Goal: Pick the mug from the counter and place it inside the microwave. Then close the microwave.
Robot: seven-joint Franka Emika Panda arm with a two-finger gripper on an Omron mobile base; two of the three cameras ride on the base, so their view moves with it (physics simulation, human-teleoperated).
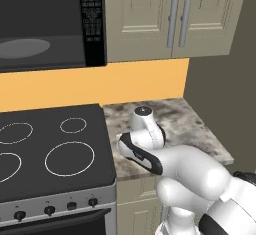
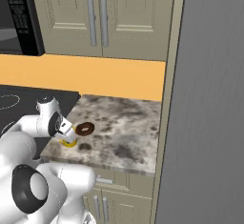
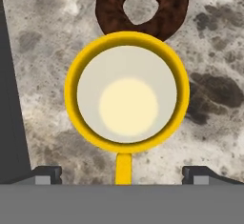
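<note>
1. Two-finger gripper [image 3: 123, 174] points straight down over the small yellow cylindrical mug [image 3: 127, 92]; jaws spread wide, one dark fingertip [image 3: 46, 174] on each side of the mug, nothing held, no contact visible.
2. Mug stands upright on the mottled grey-brown stone counter [image 2: 125, 133], near its left front edge, just right of the black stovetop [image 1: 50, 149]. Cream inside faces the hand camera; handle points toward the bottom of the hand view.
3. Dark brown ring-shaped object [image 3: 142, 7] lies just beside the mug's far side.
4. Large black microwave [image 1: 52, 21] sits up left above the stove, door closed, grey turntable visible inside.
</note>
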